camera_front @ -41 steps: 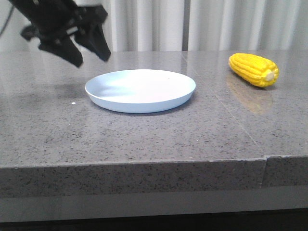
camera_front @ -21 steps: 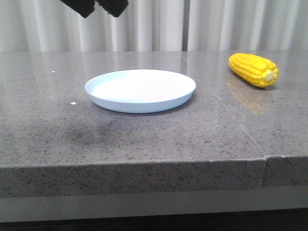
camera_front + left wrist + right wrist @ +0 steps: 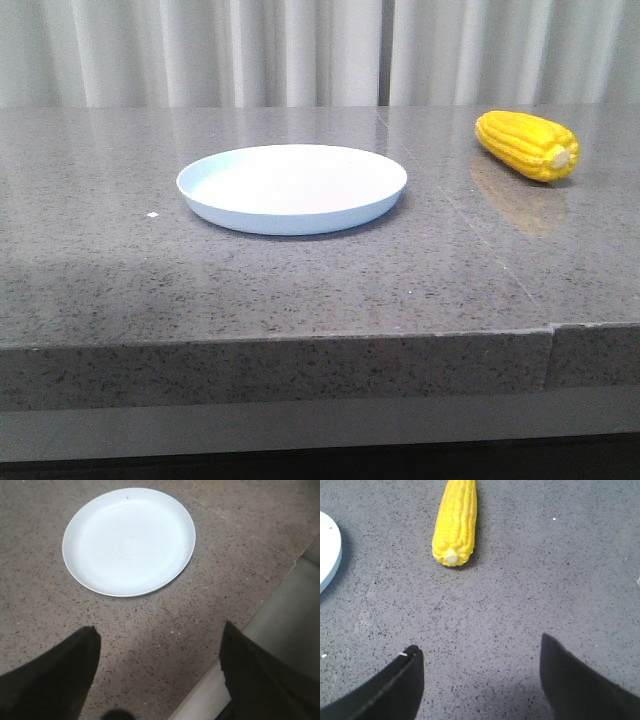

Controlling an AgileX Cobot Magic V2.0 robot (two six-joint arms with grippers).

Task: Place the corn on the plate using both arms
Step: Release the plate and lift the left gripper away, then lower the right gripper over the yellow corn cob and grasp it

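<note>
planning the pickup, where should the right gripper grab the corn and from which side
Probably across its thick middle, coming down from above. The corn lies flat on the table, apart from the plate, its pale stub end toward the open right gripper. The round sides give the fingers even contact; the ends taper, so a grip there might slip.

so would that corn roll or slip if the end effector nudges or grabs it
Probably rolls: the corn is a rounded cob lying on its side on smooth, reflective stone. Being tapered, it would likely curve rather than roll straight. Its kernel ridges should help grip, though the surface looks glossy.
</note>
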